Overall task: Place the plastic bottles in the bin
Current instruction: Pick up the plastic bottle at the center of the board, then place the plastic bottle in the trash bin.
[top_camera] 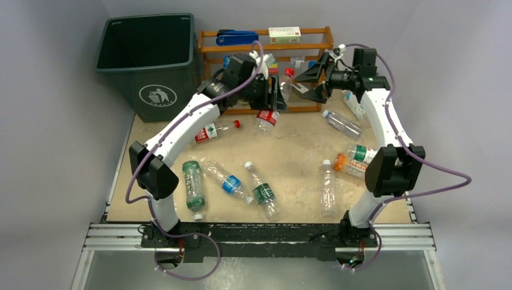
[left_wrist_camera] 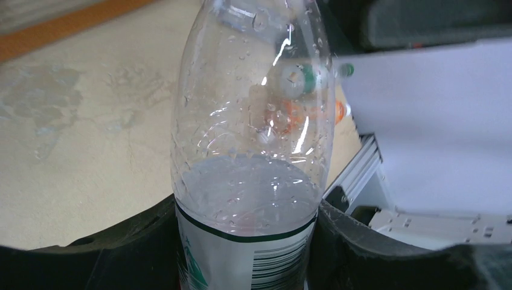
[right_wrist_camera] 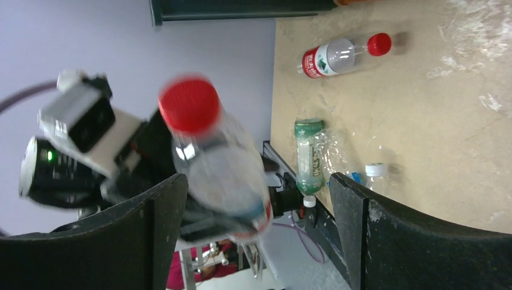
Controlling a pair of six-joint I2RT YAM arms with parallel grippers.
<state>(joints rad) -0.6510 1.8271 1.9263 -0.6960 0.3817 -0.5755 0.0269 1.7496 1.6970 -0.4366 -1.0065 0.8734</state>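
My left gripper (top_camera: 275, 96) is shut on a clear plastic bottle (top_camera: 285, 84) with a red cap (top_camera: 288, 72) and holds it above the table in front of the rack. In the left wrist view the bottle (left_wrist_camera: 250, 121) is clamped at its white barcode label between both fingers of that gripper (left_wrist_camera: 244, 223). My right gripper (top_camera: 307, 83) is open wide, facing the bottle's cap end. In the right wrist view the blurred bottle (right_wrist_camera: 220, 163) stands between the spread fingers of that gripper (right_wrist_camera: 256, 181), close to the left one. The dark green bin (top_camera: 158, 95) stands at the back left.
Several bottles lie on the tan table: red-labelled (top_camera: 214, 131), green (top_camera: 193, 184), blue-labelled (top_camera: 228, 181), dark-green-labelled (top_camera: 261, 190), clear (top_camera: 327, 188), orange (top_camera: 347, 164), blue-capped (top_camera: 342, 122). The wooden rack (top_camera: 302, 45) stands behind both grippers.
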